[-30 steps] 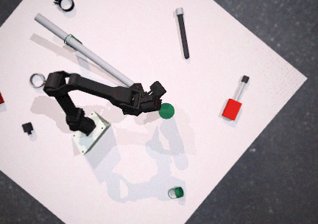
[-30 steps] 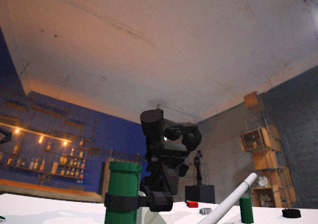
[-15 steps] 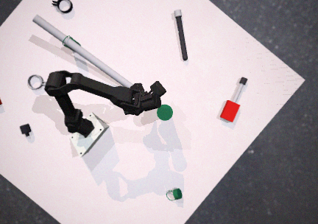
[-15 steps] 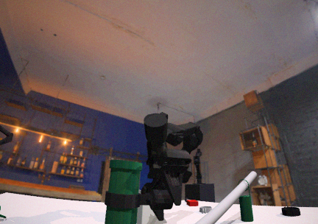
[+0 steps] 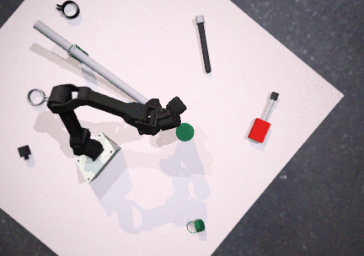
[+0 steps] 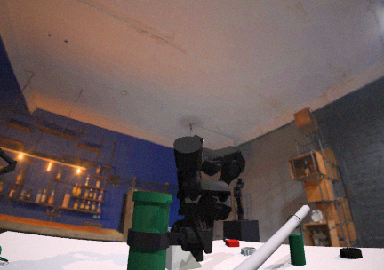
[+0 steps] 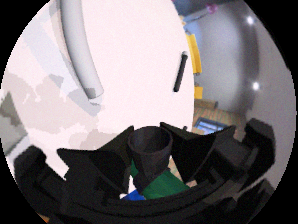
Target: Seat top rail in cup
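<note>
my claw [image 5: 168, 120] [image 6: 202, 250] [image 7: 147, 125] is closed around the rail-end cup [image 7: 150, 156], likely to steady or turn its mouth toward the rail [image 5: 103, 73] [image 6: 275, 242] [image 7: 75, 47]. that leans through the loop cap [image 6: 297, 250], its cut end outside the cup. the brace band [image 6: 148, 241] grips the big post [image 5: 184, 132] [image 6: 151, 218] [image 7: 162, 186], bearing the cup; i should avoid dragging it down.

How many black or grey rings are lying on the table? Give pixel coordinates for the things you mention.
2: a black ring [image 5: 78, 11] [image 6: 351, 253] near the rail's [image 5: 109, 77] [image 6: 276, 243] [image 7: 77, 45] raised end, and a grey ring [image 5: 29, 97] [image 6: 248, 252] beside the arm [image 5: 105, 103] [image 6: 188, 153]. The arm may hide more.
</note>
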Motion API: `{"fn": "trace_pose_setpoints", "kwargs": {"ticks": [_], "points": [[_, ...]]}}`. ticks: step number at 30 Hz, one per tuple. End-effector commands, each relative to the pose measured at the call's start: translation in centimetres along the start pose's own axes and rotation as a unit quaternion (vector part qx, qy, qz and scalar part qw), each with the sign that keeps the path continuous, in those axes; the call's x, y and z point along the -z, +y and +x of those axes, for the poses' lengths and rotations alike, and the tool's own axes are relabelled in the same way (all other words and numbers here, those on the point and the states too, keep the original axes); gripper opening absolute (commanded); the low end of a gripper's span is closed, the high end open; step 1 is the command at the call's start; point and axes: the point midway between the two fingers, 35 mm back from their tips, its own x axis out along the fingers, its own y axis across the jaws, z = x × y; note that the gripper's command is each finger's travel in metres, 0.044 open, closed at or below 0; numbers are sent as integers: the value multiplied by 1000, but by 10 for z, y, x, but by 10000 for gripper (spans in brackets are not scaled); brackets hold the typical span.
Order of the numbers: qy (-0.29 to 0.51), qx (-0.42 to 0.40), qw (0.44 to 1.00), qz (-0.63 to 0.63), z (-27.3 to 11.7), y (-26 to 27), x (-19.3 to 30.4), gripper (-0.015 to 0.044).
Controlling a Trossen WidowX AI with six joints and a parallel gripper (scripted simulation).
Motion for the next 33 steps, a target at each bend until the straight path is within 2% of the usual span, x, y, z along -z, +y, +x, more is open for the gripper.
{"fn": "trace_pose_setpoints", "kwargs": {"ticks": [1,3,33], "points": [[-4,0,1000,-3,0,1,0,53],[-8,0,1000,-11,-1,2,0,0],[-57,0,994,-97,-10,18,3,0]]}}
